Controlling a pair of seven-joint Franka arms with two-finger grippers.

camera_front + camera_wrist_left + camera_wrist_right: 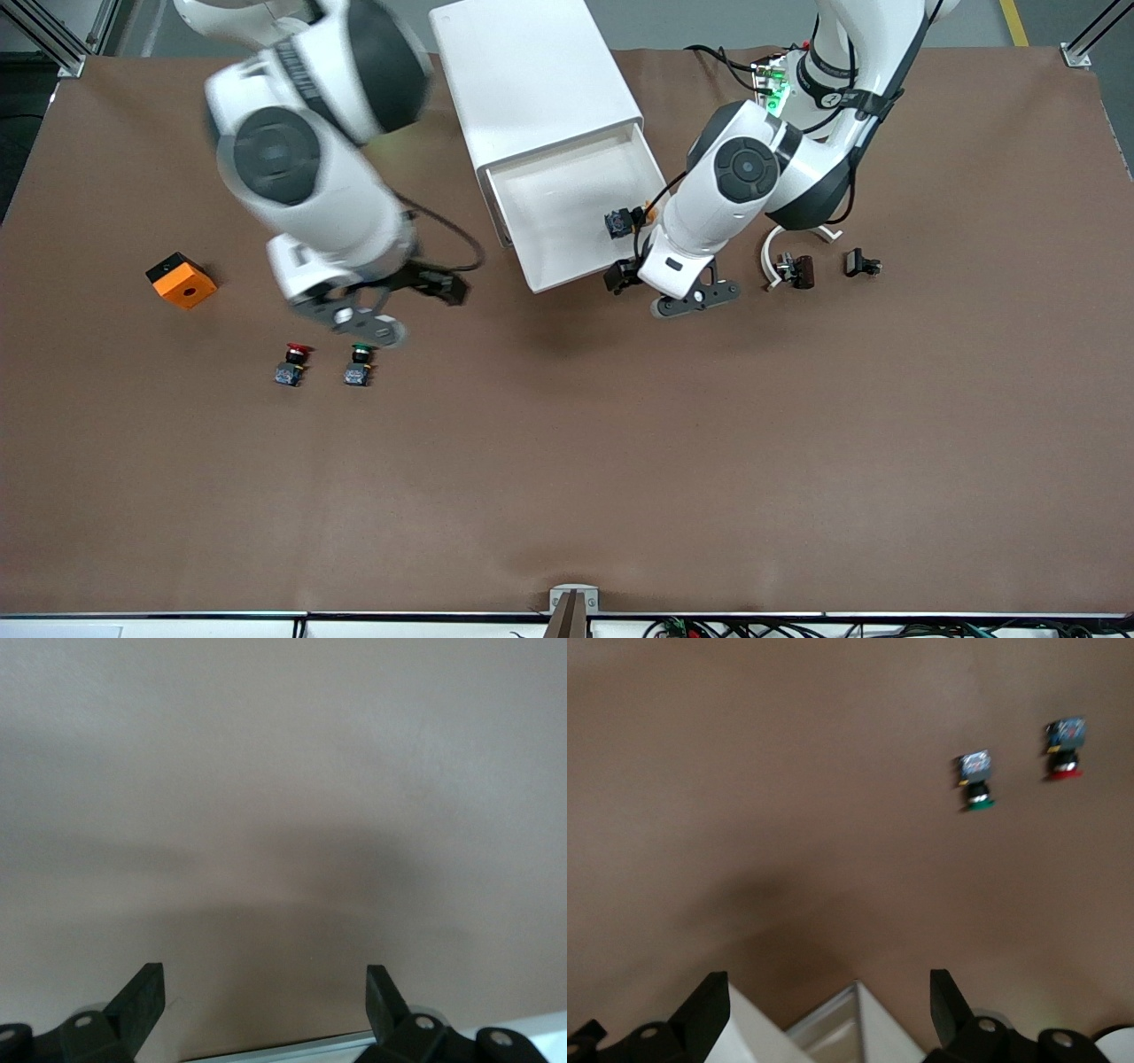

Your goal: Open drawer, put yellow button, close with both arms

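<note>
The white cabinet [532, 80] has its drawer [567, 213] pulled out toward the front camera. The yellow button [622, 221] lies inside, by the wall toward the left arm's end. My left gripper [618, 276] hangs open at the drawer front's corner on that side. In the left wrist view, nothing lies between the open left gripper [266, 979] fingers except table and a pale strip of the drawer [292, 1047]. My right gripper [447, 288] is open over the table beside the drawer's corner toward the right arm's end. The right wrist view shows that drawer corner [859, 1028] between the right gripper [828, 983] fingers.
A red-capped button [292, 363] [1065, 749] and a green-capped one [359, 365] [976, 780] stand nearer the front camera than the right gripper. An orange block [182, 280] sits toward the right arm's end. A white curved part [780, 252] and small dark parts [861, 263] lie toward the left arm's end.
</note>
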